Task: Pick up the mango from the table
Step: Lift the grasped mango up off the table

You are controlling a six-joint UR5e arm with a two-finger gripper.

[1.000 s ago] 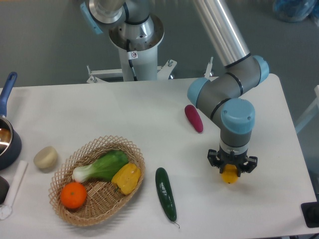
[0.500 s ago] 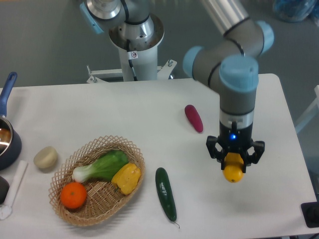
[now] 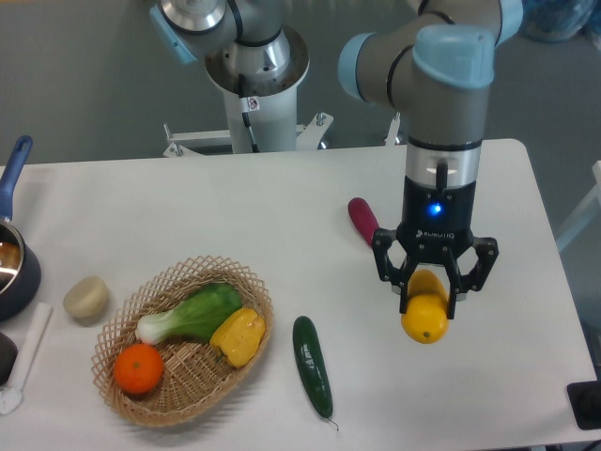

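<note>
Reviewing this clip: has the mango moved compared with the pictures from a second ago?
Yes. The mango, held in the hand, has risen toward the camera: it looks larger and sits higher in the picture than before, while the cucumber on the table has not shifted.

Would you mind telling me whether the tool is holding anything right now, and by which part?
The tool holds the mango, gripped around its middle; the lower end hangs free below the fingers.

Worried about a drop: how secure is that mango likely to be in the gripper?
The mango looks smooth and rounded, so probably slippery. Its lower end hangs below the gripper, so it might pivot. If dropped, it would likely roll on the table.
</note>
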